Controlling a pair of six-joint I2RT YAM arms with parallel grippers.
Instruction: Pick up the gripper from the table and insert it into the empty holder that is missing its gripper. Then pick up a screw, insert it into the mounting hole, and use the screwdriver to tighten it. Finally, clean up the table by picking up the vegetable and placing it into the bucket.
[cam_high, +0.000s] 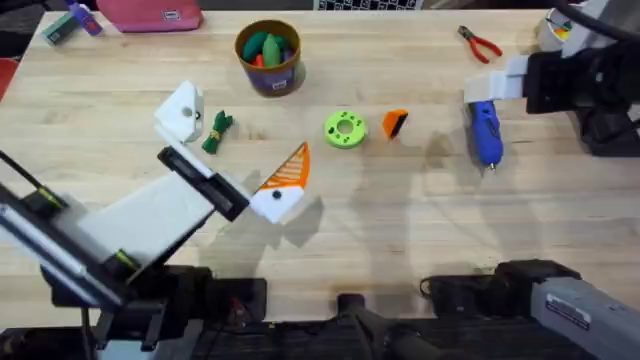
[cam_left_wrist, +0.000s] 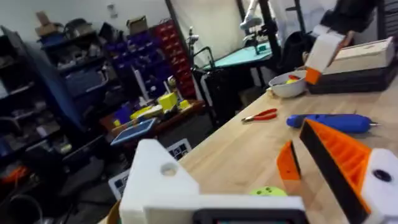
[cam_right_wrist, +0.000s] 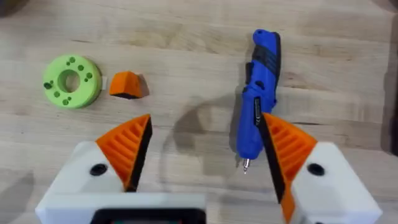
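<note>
The gripper, a small orange wedge (cam_high: 395, 123) (cam_right_wrist: 126, 84) (cam_left_wrist: 287, 167), lies on the table beside a green disc (cam_high: 345, 128). My left gripper (cam_high: 235, 145) (cam_left_wrist: 230, 146) stands wide open. One of its fingers is the holder (cam_high: 180, 112) (cam_left_wrist: 160, 177), a bare white base; the other finger carries an orange pad (cam_high: 287, 172). The vegetable (cam_high: 217, 130) lies next to the holder. The blue screwdriver (cam_high: 485, 130) (cam_right_wrist: 256, 93) lies at the right, under my open right gripper (cam_high: 497, 88) (cam_right_wrist: 202, 155). The bucket (cam_high: 268, 55) stands at the back with toy vegetables in it.
Red-handled pliers (cam_high: 480, 43) lie at the back right, near a white bowl (cam_left_wrist: 287, 84). A pink case (cam_high: 150, 12) sits at the back left edge. The green disc (cam_right_wrist: 71, 81) has several small holes.
</note>
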